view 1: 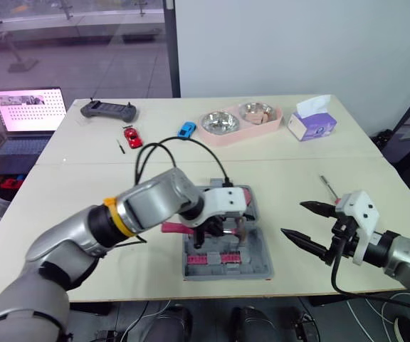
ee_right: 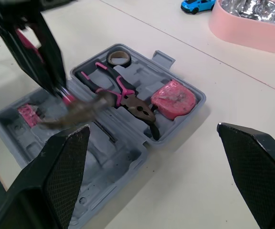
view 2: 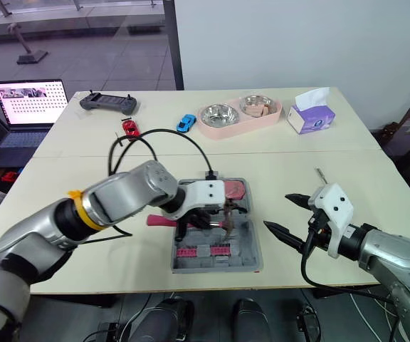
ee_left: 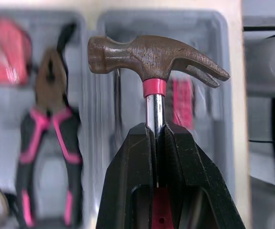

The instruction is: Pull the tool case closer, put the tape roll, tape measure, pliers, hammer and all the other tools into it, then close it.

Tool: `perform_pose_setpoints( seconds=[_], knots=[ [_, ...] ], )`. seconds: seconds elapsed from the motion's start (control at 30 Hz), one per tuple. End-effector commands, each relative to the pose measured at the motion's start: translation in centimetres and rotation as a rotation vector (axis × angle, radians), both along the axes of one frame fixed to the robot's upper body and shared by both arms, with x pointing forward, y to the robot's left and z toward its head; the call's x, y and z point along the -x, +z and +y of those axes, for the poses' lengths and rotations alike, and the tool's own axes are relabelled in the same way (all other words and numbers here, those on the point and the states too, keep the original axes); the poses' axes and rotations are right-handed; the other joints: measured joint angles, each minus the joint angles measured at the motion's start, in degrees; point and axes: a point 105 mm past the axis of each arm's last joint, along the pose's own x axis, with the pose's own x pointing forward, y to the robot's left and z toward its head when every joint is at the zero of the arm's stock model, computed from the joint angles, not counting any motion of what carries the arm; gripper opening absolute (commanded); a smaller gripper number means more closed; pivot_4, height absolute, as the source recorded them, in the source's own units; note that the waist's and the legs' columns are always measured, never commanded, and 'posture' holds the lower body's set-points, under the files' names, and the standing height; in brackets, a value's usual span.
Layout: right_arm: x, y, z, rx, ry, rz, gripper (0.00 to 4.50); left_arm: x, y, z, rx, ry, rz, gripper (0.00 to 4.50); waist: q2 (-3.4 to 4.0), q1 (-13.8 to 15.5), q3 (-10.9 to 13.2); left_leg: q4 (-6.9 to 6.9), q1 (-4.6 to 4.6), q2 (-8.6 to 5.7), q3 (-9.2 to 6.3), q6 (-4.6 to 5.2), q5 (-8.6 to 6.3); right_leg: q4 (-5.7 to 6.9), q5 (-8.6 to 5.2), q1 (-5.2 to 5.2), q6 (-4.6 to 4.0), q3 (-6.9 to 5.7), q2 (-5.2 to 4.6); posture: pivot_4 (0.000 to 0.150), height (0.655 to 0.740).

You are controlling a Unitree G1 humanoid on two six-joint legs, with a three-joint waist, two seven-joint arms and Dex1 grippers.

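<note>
- Hammer (ee_left: 152,59) is hanging just over the open case (ee_right: 128,167), and your left gripper (ee_left: 156,131) is holding it.
- Its two fingers (ee_left: 128,167) are pinching the shiny metal neck, right under the pink ring and the brown head.
- That neck is looking smooth and hard, so I think it is going to slip easily. The head is likely the heavy end, so it is going to want to swing down.
- You are probably doing best by squeezing firmly and lowering it slowly into the empty half of the case.
- Pliers (ee_right: 123,98), tape roll (ee_right: 118,58) and tape measure (ee_right: 173,98) are already lying in the case's other half.
- Your right gripper (view 1: 295,219) is waiting near the case, over the table (view 1: 297,164), with its fingers spread wide and holding nothing.
</note>
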Motion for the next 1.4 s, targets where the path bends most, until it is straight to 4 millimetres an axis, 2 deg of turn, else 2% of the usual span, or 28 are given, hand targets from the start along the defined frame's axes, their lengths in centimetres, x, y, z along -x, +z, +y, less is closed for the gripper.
perform_pose_setpoints(
  seconds=[0.03, 0.33, 0.7, 1.0, 1.4],
  knots=[
    [0.2, 1.1, 0.1, 0.025, 0.012, -0.048, 4.5, 0.4, 0.1, -1.5, 0.002, -0.03, -0.037, 0.04, 0.0, 0.1, 0.0, 0.01, 0.0, 0.0, 0.0, 0.0, 0.0, 0.01, 0.0, 0.01, 0.0, 0.0, 0.0, 0.15, 0.74],
    [0.8, 1.1, 0.6, 0.042, 0.059, -0.021, 4.5, 0.5, -1.8, -3.6, -0.026, -0.03, -0.032, 0.04, 0.01, 0.1, 0.0, 0.1, 0.0, -0.05, 0.01, 0.01, 0.0, 0.04, 0.01, 0.04, 0.01, -0.01, -0.03, 0.15, 0.74],
    [1.0, 1.1, 0.4, 0.07, 0.088, 0.0, 4.5, -0.6, -3.9, -3.3, -0.068, -0.028, -0.022, 0.04, 0.01, 0.1, 0.0, 0.12, 0.0, -0.05, 0.01, 0.01, 0.0, 0.04, 0.01, 0.05, 0.02, -0.01, -0.03, 0.15, 0.74],
    [1.6, 0.8, 0.4, 0.066, 0.068, 0.009, 4.5, -1.0, -5.2, -4.1, -0.061, -0.059, -0.011, 0.04, 0.04, 0.1, 0.0, 0.15, 0.01, -0.06, 0.01, 0.01, 0.0, 0.04, 0.01, 0.08, 0.02, -0.01, -0.05, 0.15, 0.74],
    [2.0, 0.7, 0.6, 0.06, 0.054, 0.012, 4.5, -2.2, -6.1, -2.8, -0.114, -0.052, -0.034, 0.04, 0.1, 0.2, -0.1, 0.27, 0.08, -0.08, 0.0, 0.04, -0.01, 0.04, 0.01, 0.25, 0.02, -0.06, -0.1, 0.15, 0.74]
  ],
)
